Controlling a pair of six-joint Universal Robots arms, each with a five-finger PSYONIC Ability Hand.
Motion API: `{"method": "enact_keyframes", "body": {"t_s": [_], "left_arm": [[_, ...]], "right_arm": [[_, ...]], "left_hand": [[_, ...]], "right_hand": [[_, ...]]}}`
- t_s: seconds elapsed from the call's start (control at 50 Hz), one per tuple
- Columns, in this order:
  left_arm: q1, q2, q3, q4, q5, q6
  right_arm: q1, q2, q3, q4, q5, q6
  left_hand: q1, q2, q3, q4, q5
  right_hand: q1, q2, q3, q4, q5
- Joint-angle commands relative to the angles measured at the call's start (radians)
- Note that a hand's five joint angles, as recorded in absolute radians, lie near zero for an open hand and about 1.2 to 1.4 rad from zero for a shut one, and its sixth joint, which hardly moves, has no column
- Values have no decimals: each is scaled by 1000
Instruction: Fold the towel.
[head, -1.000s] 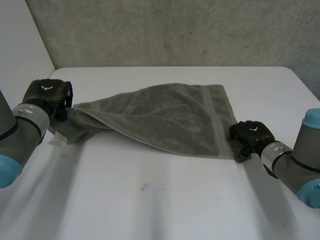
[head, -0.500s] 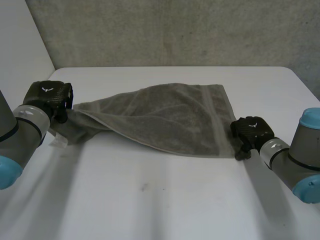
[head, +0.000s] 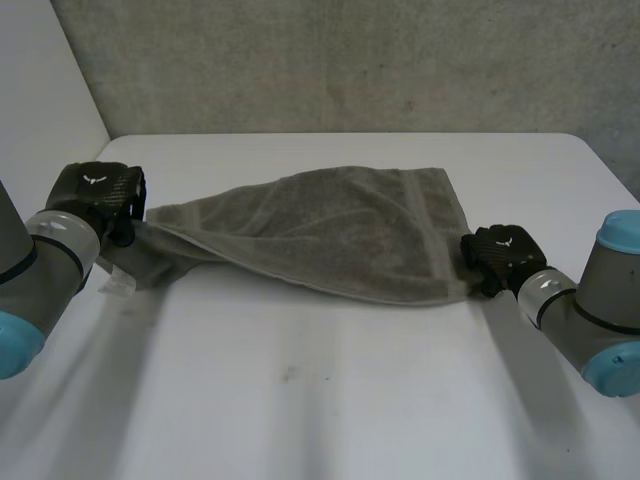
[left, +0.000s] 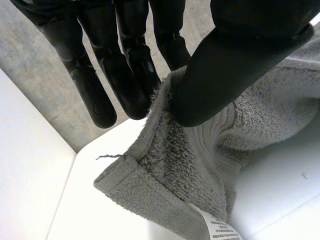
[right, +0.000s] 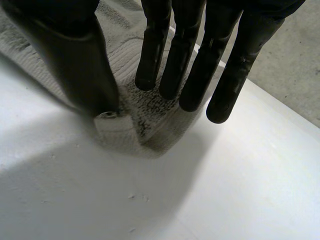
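Observation:
A grey towel (head: 330, 230) lies stretched across the white table (head: 320, 400) between my two hands. My left hand (head: 95, 192) is at the towel's left end. In the left wrist view its thumb (left: 225, 65) and fingers (left: 125, 80) pinch the towel's hem (left: 165, 105); a white label (left: 217, 227) hangs below the grip. My right hand (head: 505, 258) is at the towel's near right corner. In the right wrist view the thumb (right: 75, 60) and straight fingers (right: 172, 60) squeeze the bunched corner (right: 150, 127) between them, just above the table.
The table's far edge meets a grey wall (head: 350, 60). A white wall (head: 40, 90) stands at the left. Bare tabletop (right: 225, 190) stretches in front of the towel and to the right of my right hand.
My right hand has closed on the near right corner and moved slightly away from the table's front edge, drawing the towel's near edge with it. The left hand has not moved.

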Motion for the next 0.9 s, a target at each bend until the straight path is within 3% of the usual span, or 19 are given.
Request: {"method": "enact_keyframes", "body": {"t_s": [0.02, 0.14, 0.18, 0.3, 0.46, 0.58, 0.62, 0.68, 0.78, 0.9], "left_arm": [[0, -2, 0, 0, 0, 0], [0, -2, -3, 0, 0, 0], [0, 0, -5, 2, 0, 2], [-1, 0, -6, 0, 0, 0], [-9, 0, -9, -2, 0, 0], [-21, 6, -52, 0, 3, 2], [-24, 17, -69, -2, 5, 2], [-38, 61, -127, -2, 6, 3], [-76, 173, -260, -2, 52, 9], [-78, 265, -361, -2, 83, 15]], "right_arm": [[0, 23, -18, 9, -7, 1], [0, 26, -21, 12, -7, 3], [0, 25, -21, 13, -7, 4], [-3, 8, -23, 18, 0, 9], [-15, -155, 0, 67, -17, 9], [-50, -342, 0, 286, -107, -43], [-120, -401, 6, 425, -151, -144], [-147, -421, 10, 498, -164, -210], [-242, -509, 14, 799, -170, -494], [-334, -549, 28, 963, -178, -634]], "left_hand": [[215, 179, 180, 178, 205], [215, 179, 180, 178, 205], [215, 179, 180, 178, 205], [215, 179, 180, 178, 205], [215, 179, 180, 178, 205], [215, 179, 180, 178, 205], [215, 179, 180, 178, 205], [215, 179, 180, 178, 205], [215, 179, 180, 178, 205], [215, 179, 180, 178, 205]], "right_hand": [[140, 144, 150, 150, 157], [263, 268, 274, 273, 281], [429, 433, 439, 439, 446], [430, 434, 440, 440, 447], [430, 434, 440, 440, 447], [430, 434, 440, 440, 447], [430, 434, 440, 440, 447], [430, 434, 440, 440, 447], [430, 434, 440, 440, 447], [430, 434, 440, 440, 447]]}}
